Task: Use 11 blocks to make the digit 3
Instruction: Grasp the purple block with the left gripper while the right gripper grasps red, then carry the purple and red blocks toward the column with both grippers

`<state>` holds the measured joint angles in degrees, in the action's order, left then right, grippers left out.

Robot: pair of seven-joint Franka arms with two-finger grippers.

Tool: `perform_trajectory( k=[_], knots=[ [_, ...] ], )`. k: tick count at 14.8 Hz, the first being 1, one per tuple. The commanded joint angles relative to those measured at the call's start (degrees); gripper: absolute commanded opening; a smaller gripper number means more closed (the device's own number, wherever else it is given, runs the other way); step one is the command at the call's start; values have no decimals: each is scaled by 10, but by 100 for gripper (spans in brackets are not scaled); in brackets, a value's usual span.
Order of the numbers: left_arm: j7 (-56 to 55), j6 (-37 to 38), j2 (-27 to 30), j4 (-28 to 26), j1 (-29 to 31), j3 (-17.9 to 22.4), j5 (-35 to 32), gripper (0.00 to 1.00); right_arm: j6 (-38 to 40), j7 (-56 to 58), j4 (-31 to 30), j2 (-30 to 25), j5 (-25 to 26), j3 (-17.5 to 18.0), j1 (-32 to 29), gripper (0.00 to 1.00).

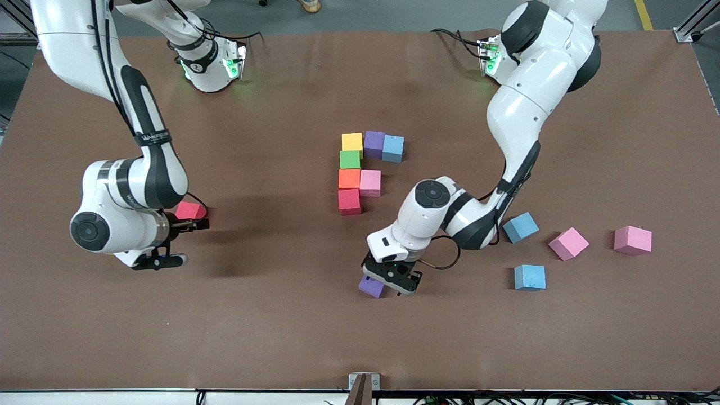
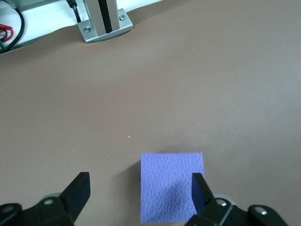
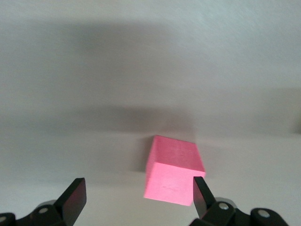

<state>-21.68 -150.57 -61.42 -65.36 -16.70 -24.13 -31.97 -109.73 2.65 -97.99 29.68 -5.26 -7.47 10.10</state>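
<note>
left gripper (image 1: 392, 279) low at lower centre of the front view, fingers spread, straddling a purple block (image 1: 371, 286) on the table; wrist view shows one finger (image 2: 200, 192) at the block's edge, the other well off it. not gripped yet.

right gripper (image 1: 191, 225) at mid-left of frame, fingers apart, just beside a red block (image 1: 189, 210); nothing held.

partial digit (image 1: 363, 169) at frame centre: seven touching cubes. top bar yellow, purple, blue; green, orange, red down the side; pink starting the middle bar.

loose at lower right: two blue blocks (image 1: 520, 226), two pink blocks (image 1: 568, 243).

judgement: roughly two thirds built; four cubes left to place.
</note>
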Motion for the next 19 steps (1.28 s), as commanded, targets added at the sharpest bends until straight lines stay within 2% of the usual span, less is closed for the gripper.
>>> perform_trajectory(
  k=[1, 3, 8, 12, 19],
  knots=[
    [13, -13, -23, 32, -11, 2, 15, 94, -29, 3, -80, -57, 9, 10, -31, 100],
    [18, -44, -38, 27, -11, 3, 15, 93, -57, 3, -115, -74, 9, 10, -46, 100],
    [19, -46, -41, 23, -14, 1, 36, 92, -181, -8, -219, -98, 1, 11, -51, 100],
    [20, -39, -36, 22, -18, 2, 38, 92, -220, -17, -229, -88, -51, 11, -46, 100],
    [19, -32, -25, 21, -18, 2, 39, 92, -274, -17, -229, -48, -52, 11, -45, 98]
  ],
)
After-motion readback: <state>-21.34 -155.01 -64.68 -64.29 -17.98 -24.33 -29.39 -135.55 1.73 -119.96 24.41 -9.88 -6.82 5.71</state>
